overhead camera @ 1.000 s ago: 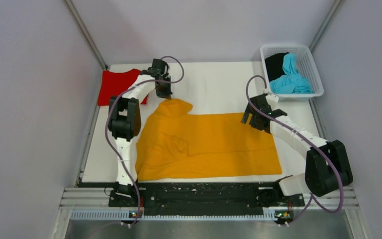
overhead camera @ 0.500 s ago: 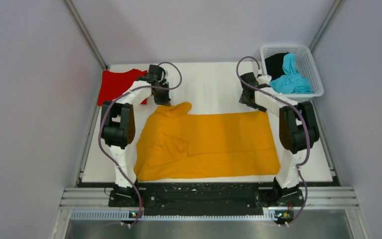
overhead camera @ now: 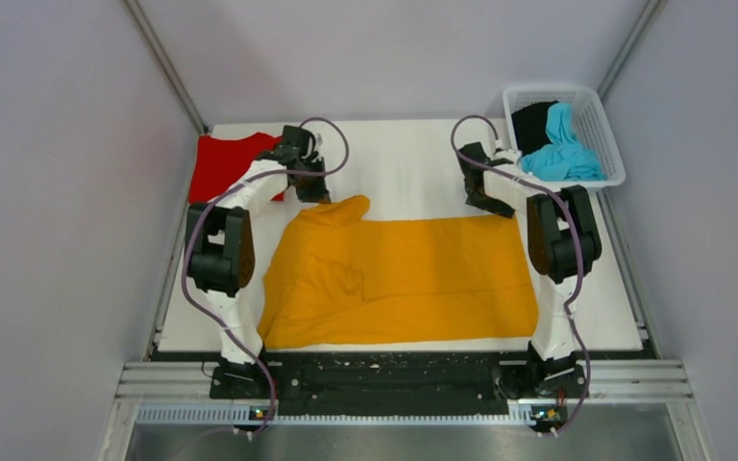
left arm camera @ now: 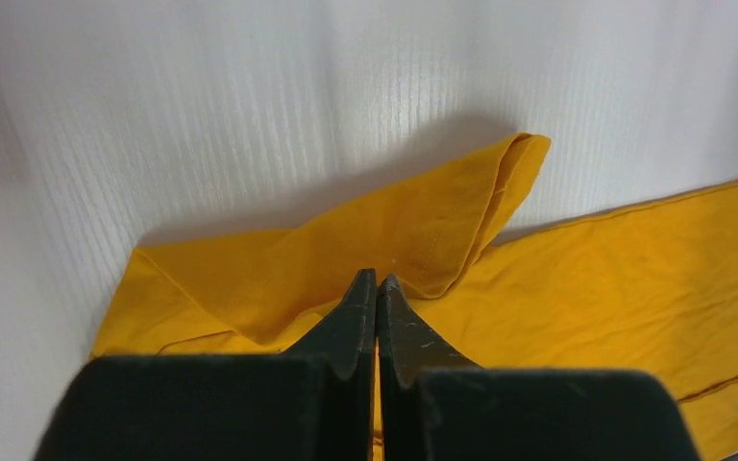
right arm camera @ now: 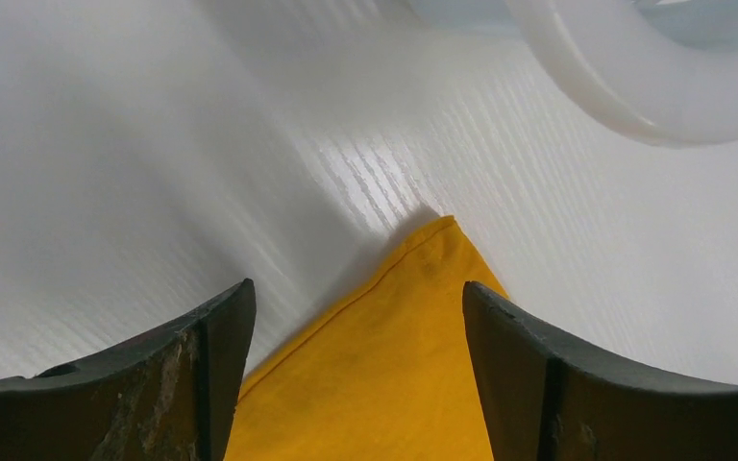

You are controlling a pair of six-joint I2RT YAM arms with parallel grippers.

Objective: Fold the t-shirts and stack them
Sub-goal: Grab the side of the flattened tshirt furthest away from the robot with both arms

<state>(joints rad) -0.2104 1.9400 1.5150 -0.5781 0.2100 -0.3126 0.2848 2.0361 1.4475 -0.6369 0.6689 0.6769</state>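
Observation:
The orange-yellow t-shirt (overhead camera: pixel 404 274) lies spread on the white table, its left sleeve folded in at the far left (left arm camera: pixel 423 230). My left gripper (overhead camera: pixel 312 195) (left arm camera: pixel 377 277) is shut, its tips pinching that folded sleeve, with the cloth raised. My right gripper (overhead camera: pixel 493 205) (right arm camera: pixel 356 293) is open, its jaws straddling the shirt's far right corner (right arm camera: pixel 423 259). The red t-shirt (overhead camera: pixel 219 165) lies folded at the far left. The cyan-blue t-shirt (overhead camera: pixel 562 154) and the black t-shirt (overhead camera: pixel 533 123) lie crumpled in the basket.
The white mesh basket (overhead camera: pixel 565 89) stands at the far right corner; its rim (right arm camera: pixel 625 86) shows close beyond my right gripper. Bare white table (overhead camera: pixel 413 163) lies between the two grippers. Grey walls close in on both sides.
My right arm swung from the shirt's right edge back to its far right corner. My left gripper shifted slightly toward the near edge at the folded sleeve.

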